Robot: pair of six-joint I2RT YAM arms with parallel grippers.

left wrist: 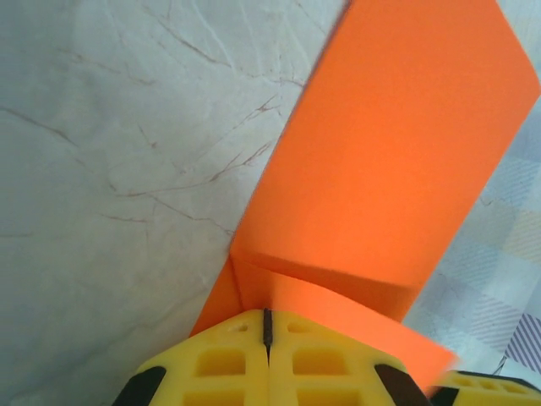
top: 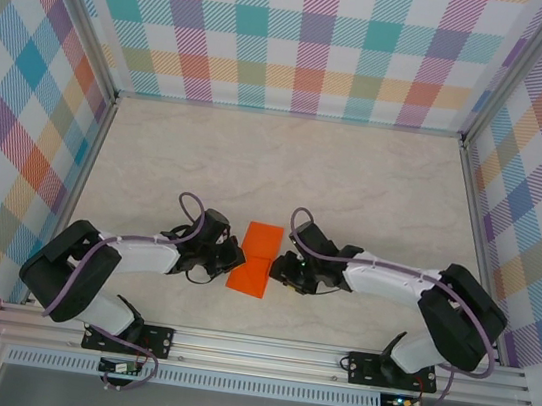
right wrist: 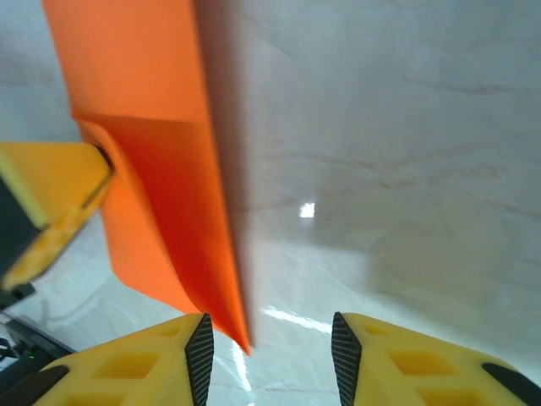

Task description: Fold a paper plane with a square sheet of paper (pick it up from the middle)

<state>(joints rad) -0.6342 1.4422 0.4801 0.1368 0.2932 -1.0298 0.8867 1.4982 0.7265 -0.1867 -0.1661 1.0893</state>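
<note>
The square sheet of paper is bright orange and folded along a crease, lying between my two grippers near the table's front. My left gripper is shut on its left edge; in the left wrist view the yellow fingers meet on the paper, which rises in a shallow V. My right gripper is open at the paper's right side. In the right wrist view the paper hangs with its lower corner just inside the left pad, and the jaws stand apart without pressing it.
The pale marbled tabletop stretches behind the paper. Checked walls close it in at the back and both sides. A metal rail carrying both arm bases runs along the near edge.
</note>
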